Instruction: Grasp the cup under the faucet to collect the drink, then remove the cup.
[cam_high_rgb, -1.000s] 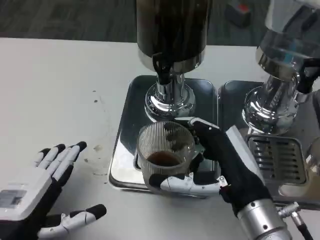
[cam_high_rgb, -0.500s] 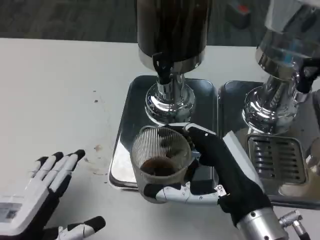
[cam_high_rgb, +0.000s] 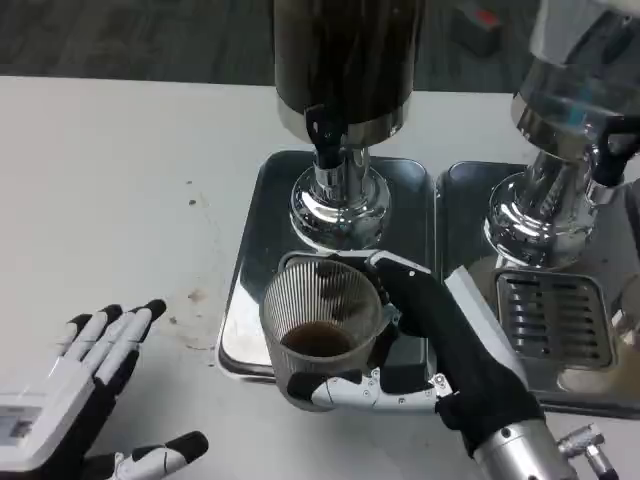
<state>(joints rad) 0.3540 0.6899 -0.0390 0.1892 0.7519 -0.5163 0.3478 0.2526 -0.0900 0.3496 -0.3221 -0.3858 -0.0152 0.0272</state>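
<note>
The right hand (cam_high_rgb: 440, 345) reaches in from the near right, its silver forearm (cam_high_rgb: 525, 455) angled toward the near edge, and wraps around a clear ribbed plastic cup (cam_high_rgb: 320, 330). Its white thumb lies across the near side of the cup's base, while the black-and-white fingers (cam_high_rgb: 395, 275) curl around the cup's far right side, so the hand is grasping the cup. The cup is upright with a shallow pool of dark brown drink (cam_high_rgb: 318, 340) at its bottom. It is held in the air above the near edge of a shiny rectangular metal drip tray (cam_high_rgb: 250, 250), nearer than the black faucet (cam_high_rgb: 322, 135) of a tall dark drink dispenser (cam_high_rgb: 345, 60) with a chrome pedestal (cam_high_rgb: 340, 205); the cup is not directly beneath the faucet.

The left hand (cam_high_rgb: 75, 395) rests at the near left over the white table (cam_high_rgb: 120, 170), palm down, white back up, its black-tipped fingers stretched out and spread toward the far right and the thumb held out to the near side. It holds nothing and is released, well apart from the tray and the cup.

To the right stands a second dispenser with a clear body and chrome base (cam_high_rgb: 555, 160), on its own metal tray with a slotted grille (cam_high_rgb: 555, 315). Small brown stains (cam_high_rgb: 195, 297) mark the table just left of the first tray.
</note>
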